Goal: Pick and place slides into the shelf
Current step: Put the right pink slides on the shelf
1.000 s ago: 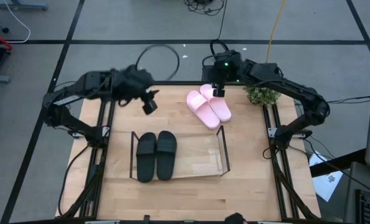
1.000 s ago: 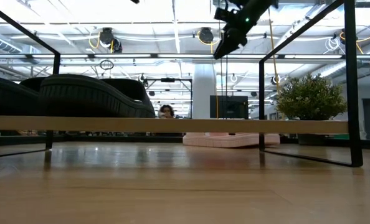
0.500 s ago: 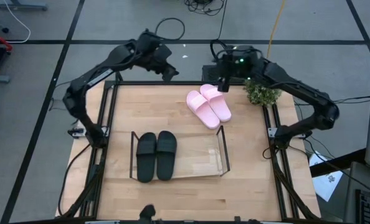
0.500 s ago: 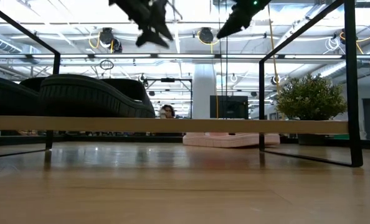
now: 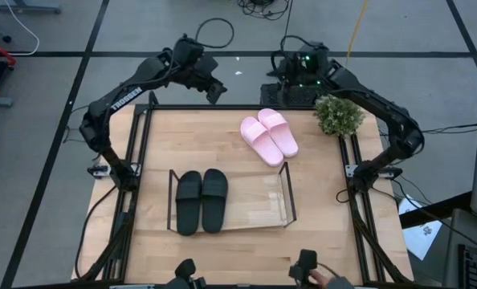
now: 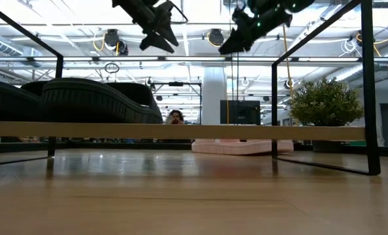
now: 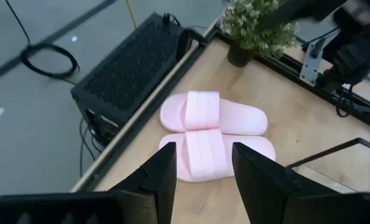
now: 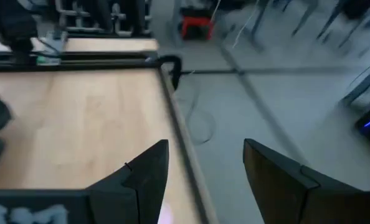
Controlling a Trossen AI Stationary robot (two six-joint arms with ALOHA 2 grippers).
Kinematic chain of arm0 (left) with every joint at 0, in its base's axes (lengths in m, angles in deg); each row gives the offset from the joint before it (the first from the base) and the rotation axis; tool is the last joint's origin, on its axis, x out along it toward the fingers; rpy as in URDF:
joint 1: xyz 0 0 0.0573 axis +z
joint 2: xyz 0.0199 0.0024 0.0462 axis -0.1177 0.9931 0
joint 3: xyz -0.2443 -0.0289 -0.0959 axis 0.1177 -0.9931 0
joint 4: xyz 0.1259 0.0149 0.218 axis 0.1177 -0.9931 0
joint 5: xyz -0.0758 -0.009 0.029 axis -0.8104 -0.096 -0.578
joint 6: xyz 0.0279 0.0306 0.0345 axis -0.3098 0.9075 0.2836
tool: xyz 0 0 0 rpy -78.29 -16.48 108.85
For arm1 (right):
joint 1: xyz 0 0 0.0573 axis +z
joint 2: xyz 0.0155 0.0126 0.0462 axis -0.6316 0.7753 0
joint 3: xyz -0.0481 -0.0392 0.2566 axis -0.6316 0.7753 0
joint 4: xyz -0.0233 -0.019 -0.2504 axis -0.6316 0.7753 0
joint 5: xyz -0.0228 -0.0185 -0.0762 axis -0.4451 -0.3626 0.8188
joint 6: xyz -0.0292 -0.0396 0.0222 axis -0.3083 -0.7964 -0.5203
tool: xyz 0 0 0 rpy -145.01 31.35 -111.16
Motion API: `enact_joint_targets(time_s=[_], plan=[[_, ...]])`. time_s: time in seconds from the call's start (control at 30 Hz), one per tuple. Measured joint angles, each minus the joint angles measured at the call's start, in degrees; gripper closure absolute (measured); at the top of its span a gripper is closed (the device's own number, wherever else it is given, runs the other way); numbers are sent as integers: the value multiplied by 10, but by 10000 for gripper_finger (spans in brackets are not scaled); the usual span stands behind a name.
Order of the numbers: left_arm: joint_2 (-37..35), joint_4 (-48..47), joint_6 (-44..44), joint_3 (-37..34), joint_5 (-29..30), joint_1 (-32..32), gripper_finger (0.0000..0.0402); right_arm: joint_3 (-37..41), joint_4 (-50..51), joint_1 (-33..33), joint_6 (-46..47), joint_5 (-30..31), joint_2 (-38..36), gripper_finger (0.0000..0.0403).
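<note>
A pale wooden table (image 5: 222, 144) framed by dark rails stands on a grey floor crossed by black tape lines; the low view looks across it into a bright hall with ceiling lights, where a person shows far off. On the table sits the shelf (image 5: 258, 210), a low clear tray with thin dark wire end frames. The black slides (image 5: 201, 200) lie side by side in its left half, toes toward the far edge; the right half holds nothing. In the low view their dark soles (image 6: 70, 99) bulk above the shelf's front lip. The pink slides (image 5: 269, 136) lie on the bare wood near the far edge, touching each other and angled, their near ends close to the shelf's far right corner. A small potted plant (image 5: 337, 116) stands at the far right corner, and a black perforated box (image 7: 130, 67) sits on the floor just beyond the far edge.

The left gripper (image 5: 215, 91) hangs above the far rail, left of the pink pair; its wrist view shows its fingers (image 7: 161, 176) spread with nothing between them, the pink slides visible through the gap. The right gripper (image 5: 283, 74) hovers beyond the far edge, near the box; its fingers (image 8: 146, 169) also stand apart and empty
</note>
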Motion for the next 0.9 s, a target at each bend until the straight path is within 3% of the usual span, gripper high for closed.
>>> enact_joint_targets(time_s=[0.1, 0.23, 0.43, 0.53, 0.9], plan=[[-9, -1, 19, 0, 0, 4, 252, 0, 69, -8, 1, 10, 8, 206], [-15, 0, 54, 1, 10, 6, 252, 0, 174, -10, -61, 109, 8, 206], [-15, 0, 89, 0, 19, 21, 252, 0, 302, -1, -90, 130, 11, 206], [-13, 0, 98, 0, 38, 21, 252, 0, 321, 11, -103, 174, 14, 206], [-13, 0, 106, 0, 56, 22, 252, 0, 377, 42, -145, 174, 83, 206]])
